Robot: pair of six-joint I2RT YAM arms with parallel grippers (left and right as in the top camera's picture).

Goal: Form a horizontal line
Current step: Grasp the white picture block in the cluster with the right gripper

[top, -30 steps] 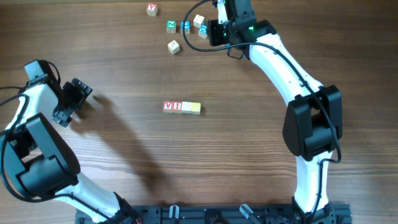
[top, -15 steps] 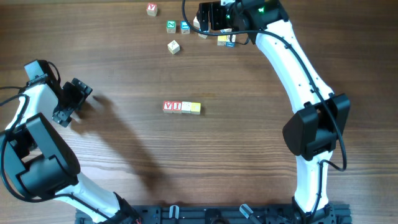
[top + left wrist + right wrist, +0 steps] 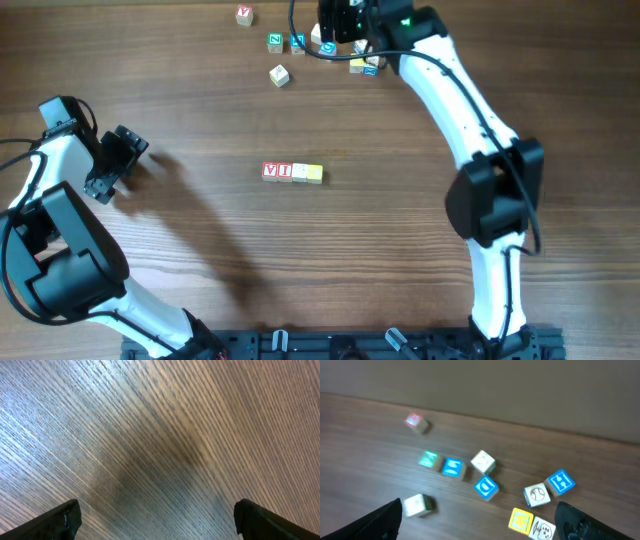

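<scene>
A short row of four blocks (image 3: 292, 172) lies end to end, touching, at the middle of a wooden table (image 3: 420, 280) with fine, straight grain. Beyond the row, toward the far edge, about ten loose blocks (image 3: 486, 486) are scattered. They are small painted wooden cubes with crisp edges, their faces blue, green, yellow, red or plain cream, and some nearly touch. The right gripper (image 3: 479, 522) hovers over that scatter, spread wide and holding nothing. The left gripper (image 3: 160, 522), well to the side of the row, is also spread wide and empty over bare wood. The likely risk is that closing among close-packed cubes could knock neighbours away or pinch two at once. A smooth cube gripped off-centre may also twist, then nudge the row crooked when set down.
</scene>
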